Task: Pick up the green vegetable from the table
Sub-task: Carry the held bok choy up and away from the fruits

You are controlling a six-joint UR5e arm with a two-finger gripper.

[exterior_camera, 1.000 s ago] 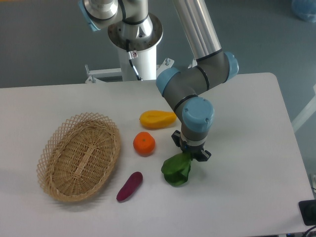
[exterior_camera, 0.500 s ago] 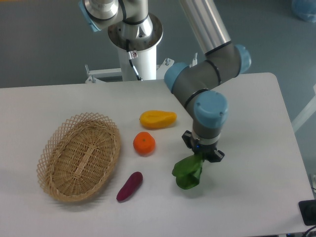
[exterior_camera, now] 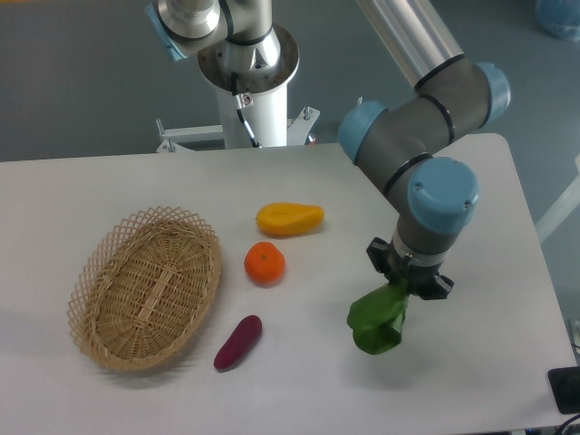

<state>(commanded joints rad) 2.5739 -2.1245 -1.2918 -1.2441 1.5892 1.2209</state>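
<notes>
Fingers [exterior_camera: 405,288] closed on top of green vegetable [exterior_camera: 377,318], lower right of frame; leaves hang over bench [exterior_camera: 471,362].

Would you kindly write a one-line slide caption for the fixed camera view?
UR5e tool grips the green vegetable over the white table, right of the orange.
</notes>
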